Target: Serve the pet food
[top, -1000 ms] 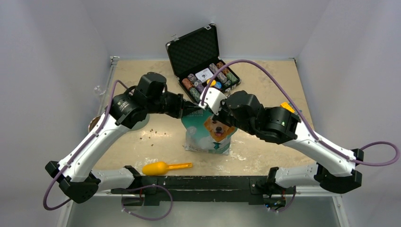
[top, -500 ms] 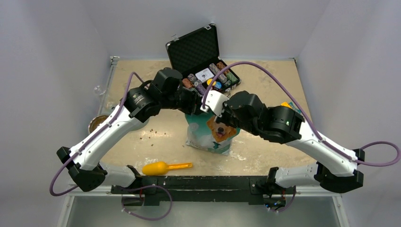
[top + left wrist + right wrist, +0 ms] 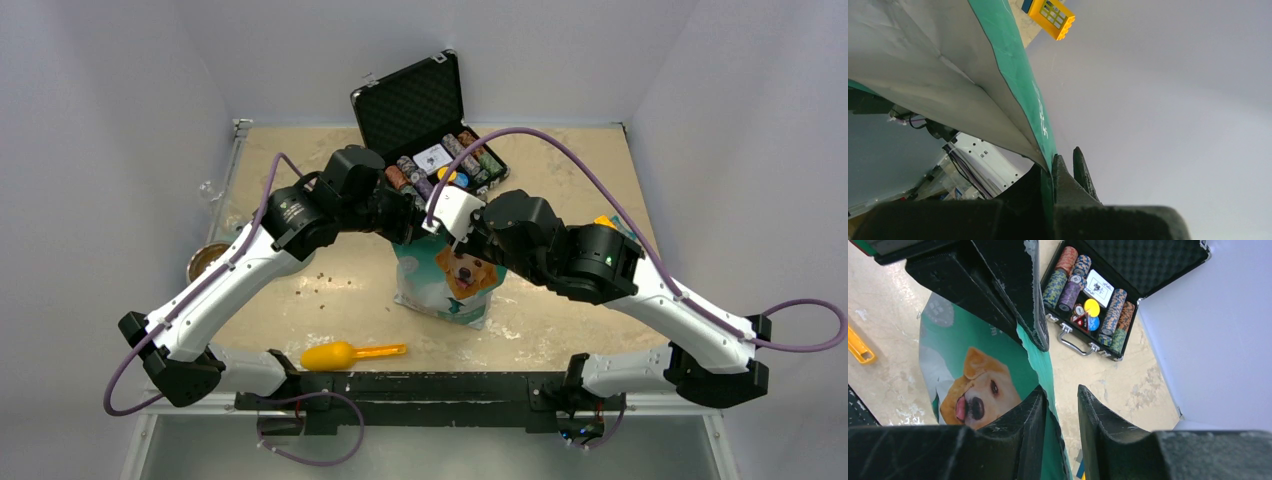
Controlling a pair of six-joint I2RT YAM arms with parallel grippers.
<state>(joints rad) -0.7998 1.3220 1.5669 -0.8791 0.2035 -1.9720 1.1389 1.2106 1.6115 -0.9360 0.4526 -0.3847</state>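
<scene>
The teal-green pouch with a golden retriever's face stands at the table's middle. My left gripper is shut on its top left edge; in the left wrist view the gripper pinches the teal edge. My right gripper is at the pouch's top right. In the right wrist view it is open, with the pouch's edge lying against its left finger. A few brown kibble pellets lie on the table left of the pouch.
A metal bowl holding kibble sits at the left edge. A yellow scoop lies near the front. An open black case of poker chips stands behind the pouch. A yellow block lies to the right.
My left arm swung right and closed on the pouch's top edge. The pouch shifted slightly right and tilted. The right arm barely moved.
</scene>
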